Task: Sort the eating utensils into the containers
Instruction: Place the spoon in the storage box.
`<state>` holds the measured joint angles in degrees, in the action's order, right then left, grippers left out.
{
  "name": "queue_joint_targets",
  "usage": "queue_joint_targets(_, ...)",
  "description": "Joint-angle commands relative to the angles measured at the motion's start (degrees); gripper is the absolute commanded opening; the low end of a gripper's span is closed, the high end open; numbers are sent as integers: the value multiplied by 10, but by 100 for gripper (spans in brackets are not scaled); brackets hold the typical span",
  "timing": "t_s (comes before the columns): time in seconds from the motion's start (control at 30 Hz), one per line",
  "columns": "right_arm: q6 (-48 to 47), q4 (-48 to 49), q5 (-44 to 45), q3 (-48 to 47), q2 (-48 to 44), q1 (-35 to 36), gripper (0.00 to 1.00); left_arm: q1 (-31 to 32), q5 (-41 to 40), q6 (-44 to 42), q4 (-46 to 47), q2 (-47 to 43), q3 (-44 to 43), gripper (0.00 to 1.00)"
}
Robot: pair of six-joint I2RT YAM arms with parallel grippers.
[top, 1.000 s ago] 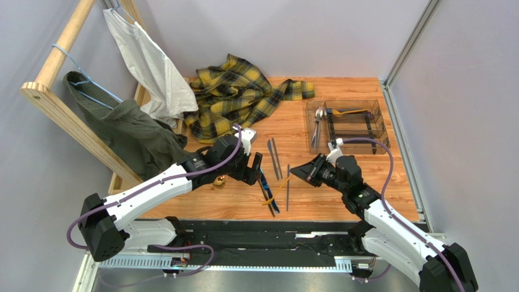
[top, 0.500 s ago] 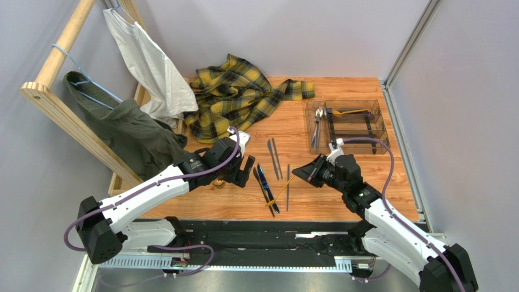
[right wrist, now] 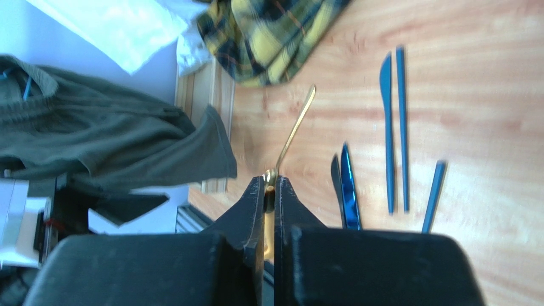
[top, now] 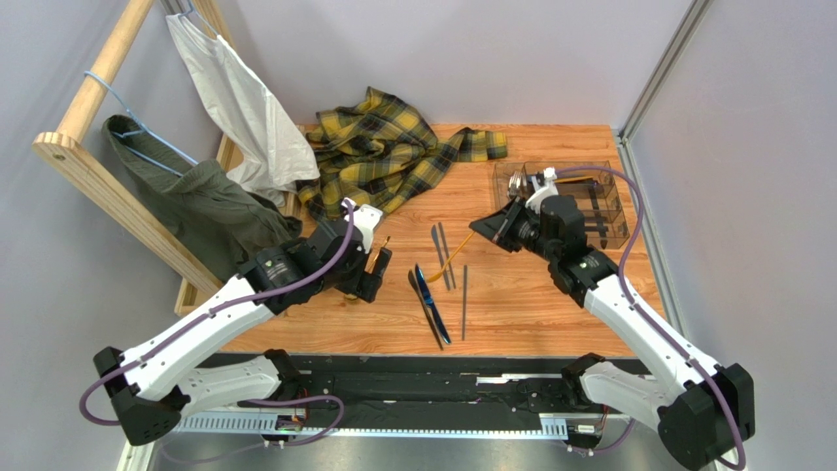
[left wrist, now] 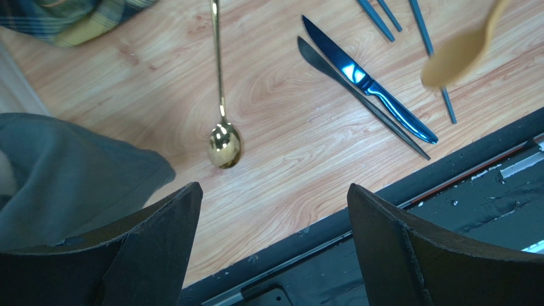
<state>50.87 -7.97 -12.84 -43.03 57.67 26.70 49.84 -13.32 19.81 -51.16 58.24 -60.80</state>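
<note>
My right gripper (top: 494,232) (right wrist: 269,182) is shut on a gold spoon (top: 450,263) (right wrist: 295,127), which hangs above the table left of the containers (top: 615,212), a clear tray holding a gold spoon (top: 567,180) and silver pieces (top: 512,202). My left gripper (top: 378,272) (left wrist: 273,191) stands open and empty above a second gold spoon (left wrist: 221,135) lying on the wood. An iridescent blue knife (top: 430,300) (left wrist: 373,92) and a dark knife (left wrist: 348,86) lie side by side. Two dark pieces (top: 442,253) (right wrist: 394,127) and a dark stick (top: 464,300) (right wrist: 434,191) lie nearby.
A yellow plaid shirt (top: 383,147) is heaped at the back. A wooden rack (top: 93,157) on the left carries a green garment (top: 206,211) and a white one (top: 246,108); the green cloth (left wrist: 64,172) reaches close to the left gripper. A black rail (top: 422,378) runs along the table's front edge.
My right gripper has lifted the gold spoon off the blue knife and carried it back. The open left gripper has drawn back to the left.
</note>
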Motion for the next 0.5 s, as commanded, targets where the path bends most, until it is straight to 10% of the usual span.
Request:
queue_joint_targets(0.0, -51, -20, -2, -84, 36, -30, 0, 1, -36, -24, -55, -35, -12, 93)
queue_joint_targets(0.47, -95, -61, -69, -256, 176, -230, 0, 2, -62, -42, -20, -82, 19, 93)
